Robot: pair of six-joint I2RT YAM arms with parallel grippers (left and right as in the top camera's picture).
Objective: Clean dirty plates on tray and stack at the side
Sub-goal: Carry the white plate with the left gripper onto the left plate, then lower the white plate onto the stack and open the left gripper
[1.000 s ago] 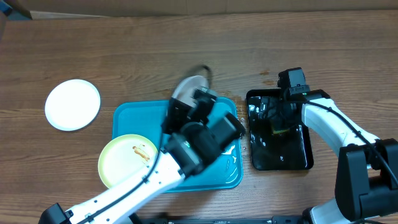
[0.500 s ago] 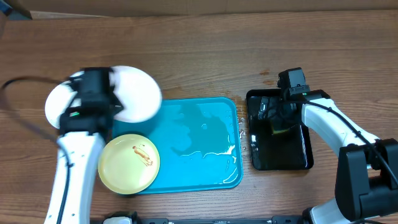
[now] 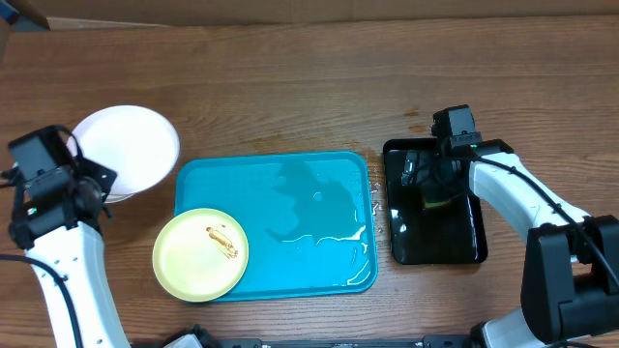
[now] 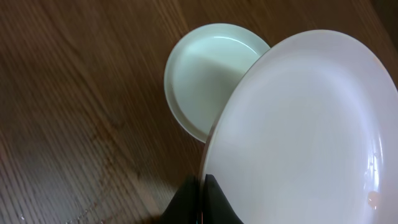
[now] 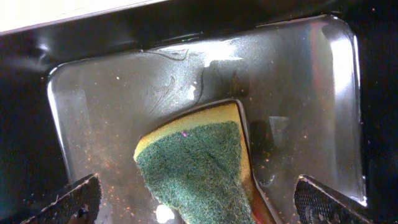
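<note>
The left gripper [image 4: 202,194] is clenched on the rim of a white plate [image 3: 131,145], with its dark fingers pinching the plate's edge at the bottom of the left wrist view. That plate sits off the left end of the blue tray [image 3: 290,174], over the wooden surface [image 3: 290,87], and its face looks wiped apart from a faint pinkish spot near one edge. It overlaps a second white plate [image 4: 205,74] that lies flat on the surface beneath it. From overhead only a sliver of the lower plate shows, and I cannot tell whether the two plates touch. A yellow-green plate [image 3: 200,254] rests on the near left corner of the blue tray, reaching past the tray's rim, and it carries a brown-red sauce smear [image 3: 222,242] near its middle. The rest of the tray floor is bare and wet, with pale streaks of water [image 3: 324,235] toward its right side. To the right of the blue tray, just beside it, lies a glossy black tray [image 3: 464,242]. The right gripper [image 5: 196,190] hangs over this black tray with its fingers spread wide and gripping nothing. A sponge [image 5: 193,158], yellow with a green scouring face, lies on the wet black floor between the fingers.
</note>
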